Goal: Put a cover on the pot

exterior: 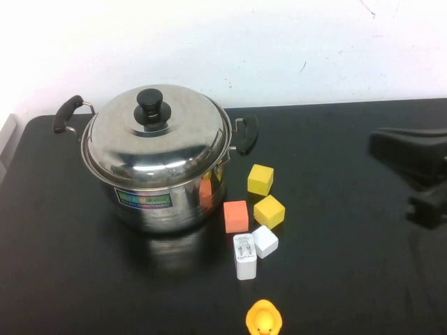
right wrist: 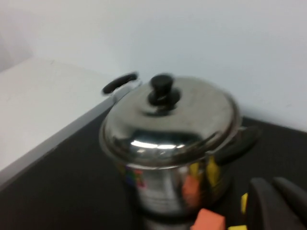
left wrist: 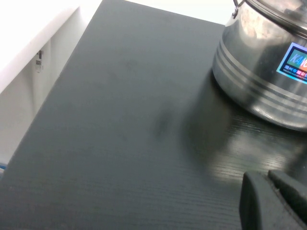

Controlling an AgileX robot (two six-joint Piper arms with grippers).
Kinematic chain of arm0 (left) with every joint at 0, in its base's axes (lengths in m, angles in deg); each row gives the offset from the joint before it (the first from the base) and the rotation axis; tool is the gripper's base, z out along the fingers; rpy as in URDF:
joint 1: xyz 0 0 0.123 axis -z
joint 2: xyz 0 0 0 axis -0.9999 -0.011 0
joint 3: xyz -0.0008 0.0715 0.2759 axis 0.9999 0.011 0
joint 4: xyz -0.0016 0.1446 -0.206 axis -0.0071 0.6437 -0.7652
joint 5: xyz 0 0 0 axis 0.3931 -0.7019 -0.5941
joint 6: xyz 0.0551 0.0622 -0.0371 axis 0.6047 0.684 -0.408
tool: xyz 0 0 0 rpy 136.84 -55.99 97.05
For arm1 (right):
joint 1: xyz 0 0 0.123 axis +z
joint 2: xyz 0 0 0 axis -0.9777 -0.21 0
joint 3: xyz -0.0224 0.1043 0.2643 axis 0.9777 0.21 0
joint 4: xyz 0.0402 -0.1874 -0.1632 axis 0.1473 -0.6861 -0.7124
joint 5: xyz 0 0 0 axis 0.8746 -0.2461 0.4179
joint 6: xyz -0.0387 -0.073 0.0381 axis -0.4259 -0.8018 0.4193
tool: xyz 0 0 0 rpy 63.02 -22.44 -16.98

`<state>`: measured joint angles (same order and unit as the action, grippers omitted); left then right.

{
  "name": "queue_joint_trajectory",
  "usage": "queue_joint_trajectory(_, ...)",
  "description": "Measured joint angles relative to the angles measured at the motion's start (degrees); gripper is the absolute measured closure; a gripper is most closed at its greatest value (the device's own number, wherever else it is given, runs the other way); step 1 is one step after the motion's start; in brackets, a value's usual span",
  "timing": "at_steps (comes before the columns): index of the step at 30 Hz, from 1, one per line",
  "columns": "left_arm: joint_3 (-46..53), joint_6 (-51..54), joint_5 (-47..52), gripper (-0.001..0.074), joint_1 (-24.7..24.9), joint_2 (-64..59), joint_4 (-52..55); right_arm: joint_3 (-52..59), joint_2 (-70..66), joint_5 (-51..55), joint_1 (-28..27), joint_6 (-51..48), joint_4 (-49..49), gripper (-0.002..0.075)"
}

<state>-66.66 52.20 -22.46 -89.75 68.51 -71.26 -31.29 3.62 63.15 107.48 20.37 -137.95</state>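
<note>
The shiny steel pot point(exterior: 183, 213) with a green-blue label stands at the back left of the black table, with black handles on both sides. The domed steel lid point(exterior: 174, 143) with a black knob point(exterior: 149, 105) sits on its rim. My right gripper point(exterior: 380, 143) hovers at the right edge, well apart from the pot, shut and empty; the right wrist view shows it point(right wrist: 273, 184) facing the covered pot point(right wrist: 163, 187). My left gripper point(left wrist: 266, 178) is shut and empty, low over the table well in front of the pot. It is out of the high view.
Right of the pot lie two yellow blocks point(exterior: 260, 179) point(exterior: 269, 211), an orange block point(exterior: 236, 216), a white cube point(exterior: 265, 241) and a white charger point(exterior: 244, 256). A yellow rubber duck point(exterior: 264, 319) sits at the front edge. A white wall stands behind.
</note>
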Motion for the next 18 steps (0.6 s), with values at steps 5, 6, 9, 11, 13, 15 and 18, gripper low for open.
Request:
queue_joint_trajectory(5, 0.0, 0.0, 0.0, 0.0736, 0.0, 0.0, 0.0, 2.83, 5.25, 2.85, 0.0, -1.5, 0.42, 0.0722)
queue_joint_trajectory(6, 0.0, 0.0, 0.0, 0.0736, 0.0, 0.0, 0.0, 3.45, 5.92, 3.19, 0.0, -3.59, 0.91, 0.0722)
queue_joint_trajectory(9, 0.0, 0.0, 0.0, 0.0736, 0.0, 0.0, 0.0, 6.05, 7.65, 6.03, 0.0, -22.51, 15.9, 0.0722)
queue_joint_trajectory(11, 0.0, 0.0, 0.0, 0.0737, 0.0, 0.0, 0.0, 8.47, 9.23, 9.12, 0.0, -47.78, 38.82, 0.0722)
queue_joint_trajectory(13, 0.0, 0.0, 0.0, 0.0737, 0.0, 0.0, 0.0, 9.96, 11.71, 14.49, 0.36, -81.17, 66.44, 0.0723)
queue_joint_trajectory(15, 0.0, 0.0, 0.0, 0.0736, 0.0, 0.0, 0.0, 10.94, 15.01, 22.2, 0.46, -107.83, 93.47, 0.0723)
queue_joint_trajectory(18, 0.0, 0.0, 0.0, 0.0736, 0.0, 0.0, 0.0, 13.87, 19.7, 25.33, -1.35, -126.66, 113.17, 0.0723)
